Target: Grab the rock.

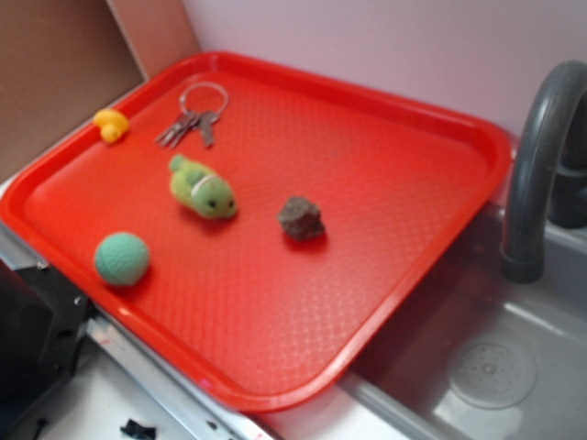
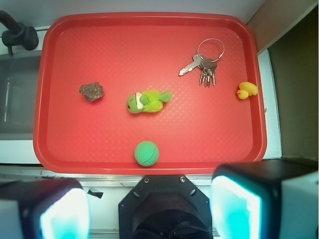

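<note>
The rock (image 1: 301,218) (image 2: 91,91) is a small dark brown-grey angular lump lying near the middle of the red tray (image 1: 431,266) (image 2: 55,149). In the wrist view it sits at the tray's left part, far above and left of my gripper (image 2: 149,209). The gripper is open, its two pale fingers (image 2: 65,211) wide apart at the bottom of that view, high over the table edge outside the tray, with nothing between them. The exterior view does not show the gripper.
On the tray also lie a teal-green ball (image 1: 121,258) (image 2: 146,153), a green plush toy (image 1: 204,188) (image 2: 147,101), a bunch of keys (image 1: 193,117) (image 2: 205,64) and a small yellow duck (image 1: 111,125) (image 2: 247,90). A sink (image 1: 495,367) with a dark faucet (image 1: 537,165) adjoins the tray.
</note>
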{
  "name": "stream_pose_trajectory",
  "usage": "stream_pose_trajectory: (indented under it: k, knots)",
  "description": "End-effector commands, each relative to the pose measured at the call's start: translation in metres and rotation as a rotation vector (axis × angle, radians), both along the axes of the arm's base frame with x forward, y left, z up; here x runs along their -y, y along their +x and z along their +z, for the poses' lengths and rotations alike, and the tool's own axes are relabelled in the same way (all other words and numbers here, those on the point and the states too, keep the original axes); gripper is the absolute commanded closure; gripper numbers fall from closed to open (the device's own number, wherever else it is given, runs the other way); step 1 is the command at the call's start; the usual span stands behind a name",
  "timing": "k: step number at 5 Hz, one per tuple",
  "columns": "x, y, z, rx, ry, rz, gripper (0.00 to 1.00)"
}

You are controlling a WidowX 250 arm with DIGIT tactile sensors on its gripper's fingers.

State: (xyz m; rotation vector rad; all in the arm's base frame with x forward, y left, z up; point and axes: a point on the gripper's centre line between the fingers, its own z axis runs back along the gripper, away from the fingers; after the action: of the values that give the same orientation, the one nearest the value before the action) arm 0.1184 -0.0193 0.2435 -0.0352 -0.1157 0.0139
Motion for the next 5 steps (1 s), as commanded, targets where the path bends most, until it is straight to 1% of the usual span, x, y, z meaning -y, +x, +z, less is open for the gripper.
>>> stream_pose_trajectory:
  k: [1, 2, 3, 4, 5]
  knots:
    - [0.000, 0.000, 0.000, 0.000, 0.000, 0.000, 0.00]
    - [0.007, 0.006, -0.007, 0.057, -0.006, 0.162, 0.00]
    - [0.025, 0.025, -0.026, 0.128, -0.061, 0.411, 0.00]
    - [0.037, 0.052, -0.047, 0.107, -0.155, 0.668, 0.00]
    - [0.044, 0.073, -0.065, 0.100, -0.241, 0.923, 0.00]
